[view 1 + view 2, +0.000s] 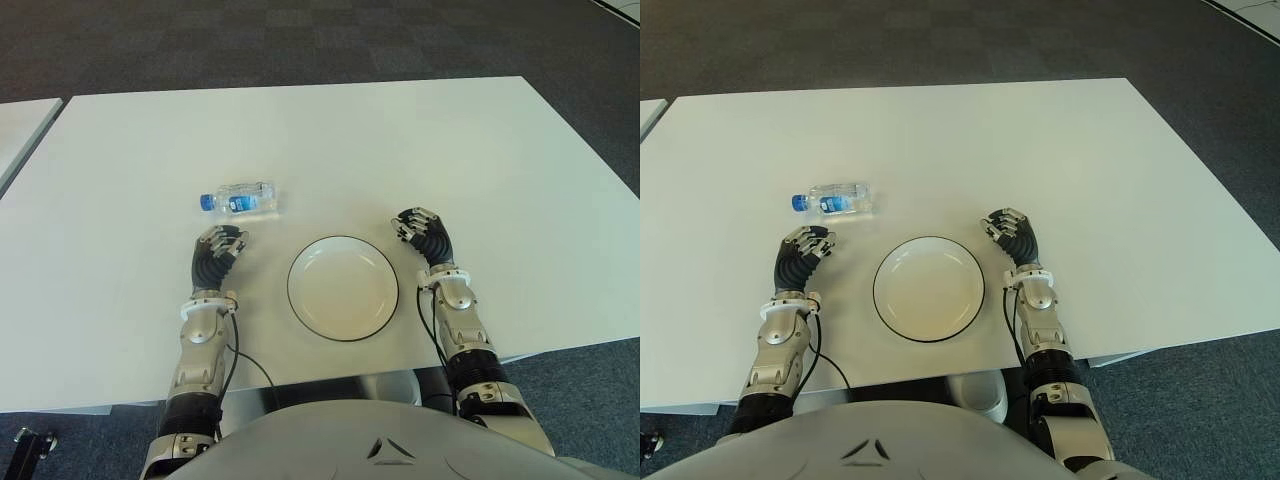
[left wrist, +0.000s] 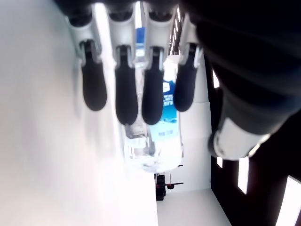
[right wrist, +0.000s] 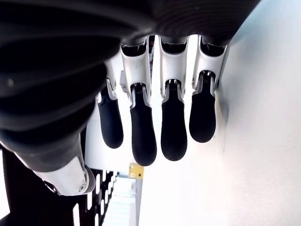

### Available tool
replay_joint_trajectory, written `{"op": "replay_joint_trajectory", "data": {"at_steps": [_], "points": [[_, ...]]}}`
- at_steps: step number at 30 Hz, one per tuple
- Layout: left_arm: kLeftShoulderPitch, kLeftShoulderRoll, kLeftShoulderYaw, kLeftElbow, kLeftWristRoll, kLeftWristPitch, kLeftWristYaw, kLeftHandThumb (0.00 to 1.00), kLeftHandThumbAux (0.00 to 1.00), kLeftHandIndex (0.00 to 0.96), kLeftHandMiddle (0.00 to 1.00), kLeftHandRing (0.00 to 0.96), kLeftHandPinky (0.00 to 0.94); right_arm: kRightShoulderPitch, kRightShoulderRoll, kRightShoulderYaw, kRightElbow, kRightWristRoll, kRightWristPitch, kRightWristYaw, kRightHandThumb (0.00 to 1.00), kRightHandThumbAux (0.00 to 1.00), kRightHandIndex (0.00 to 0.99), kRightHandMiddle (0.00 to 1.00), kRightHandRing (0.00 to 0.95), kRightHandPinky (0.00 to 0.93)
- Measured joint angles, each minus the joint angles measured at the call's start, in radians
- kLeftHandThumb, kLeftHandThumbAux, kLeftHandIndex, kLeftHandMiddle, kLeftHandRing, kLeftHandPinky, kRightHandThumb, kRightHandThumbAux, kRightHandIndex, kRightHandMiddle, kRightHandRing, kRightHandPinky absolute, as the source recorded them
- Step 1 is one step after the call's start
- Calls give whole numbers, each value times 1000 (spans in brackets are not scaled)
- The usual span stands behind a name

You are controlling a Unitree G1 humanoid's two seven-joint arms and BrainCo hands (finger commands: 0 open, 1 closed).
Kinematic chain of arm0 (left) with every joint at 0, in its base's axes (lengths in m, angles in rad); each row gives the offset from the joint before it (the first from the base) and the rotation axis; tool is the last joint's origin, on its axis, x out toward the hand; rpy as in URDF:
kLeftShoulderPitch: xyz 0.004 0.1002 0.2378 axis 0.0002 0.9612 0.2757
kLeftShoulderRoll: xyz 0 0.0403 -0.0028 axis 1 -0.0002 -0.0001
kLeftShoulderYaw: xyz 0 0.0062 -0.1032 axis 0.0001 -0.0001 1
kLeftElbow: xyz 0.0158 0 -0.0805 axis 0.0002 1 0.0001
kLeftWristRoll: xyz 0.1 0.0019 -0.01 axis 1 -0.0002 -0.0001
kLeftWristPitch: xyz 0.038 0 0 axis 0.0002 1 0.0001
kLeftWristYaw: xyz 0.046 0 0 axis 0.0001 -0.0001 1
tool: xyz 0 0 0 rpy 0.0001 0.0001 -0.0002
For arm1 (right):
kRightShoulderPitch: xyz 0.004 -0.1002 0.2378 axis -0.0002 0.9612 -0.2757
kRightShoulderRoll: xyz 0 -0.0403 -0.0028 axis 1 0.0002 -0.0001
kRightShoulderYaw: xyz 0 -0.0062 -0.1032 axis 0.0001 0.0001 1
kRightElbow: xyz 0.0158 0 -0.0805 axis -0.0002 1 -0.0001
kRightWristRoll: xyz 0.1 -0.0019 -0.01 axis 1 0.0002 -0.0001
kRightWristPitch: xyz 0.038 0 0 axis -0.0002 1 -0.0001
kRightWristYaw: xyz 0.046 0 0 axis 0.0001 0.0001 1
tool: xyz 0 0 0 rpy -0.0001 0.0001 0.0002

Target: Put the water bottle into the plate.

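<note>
Bottle (image 1: 238, 200): clear plastic, blue cap and label, lying on its side on the white bench (image 1: 400, 150), just beyond the left hand (image 1: 218, 250), whose fingers (image 2: 127, 94) are loosely curled, empty. Plate (image 1: 343, 288) lies between both hands; right hand (image 1: 425, 233) relaxed, empty.

A small clear water bottle (image 1: 238, 200) with a blue cap and a blue-and-white label lies on its side on the white worktop (image 1: 400, 140), cap pointing to the robot's left. Nearer the robot and a little to the right sits the plate (image 1: 343, 288), round, cream-white with a thin dark rim, empty, set apart from the bottle.
</note>
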Motion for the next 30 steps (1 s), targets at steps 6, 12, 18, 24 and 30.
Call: {"op": "replay_joint_trajectory", "data": {"at_steps": [6, 12, 18, 24, 30], "points": [[12, 4, -11, -13, 61, -17, 28, 832, 679, 416, 472, 510, 495, 0, -1, -2, 1, 7, 0, 13, 708, 730, 434, 594, 600, 601], [14, 26, -34, -60, 224, -23, 125, 832, 681, 412, 470, 508, 489, -2, -1, -5, 5, 8, 0, 15, 708, 730, 433, 598, 601, 601], [19, 55, -76, -140, 452, 28, 260, 833, 682, 413, 466, 499, 502, -8, -1, -7, 15, 7, -2, 14, 708, 730, 433, 597, 600, 598], [20, 87, -112, -153, 626, 105, 365, 831, 685, 389, 485, 532, 540, -8, 0, -8, 17, 7, -2, 11, 708, 730, 433, 597, 598, 594], [11, 138, -141, -161, 741, 166, 410, 833, 682, 379, 537, 609, 625, -8, 3, -8, 16, 7, -2, 10, 709, 730, 433, 599, 598, 596]]}}
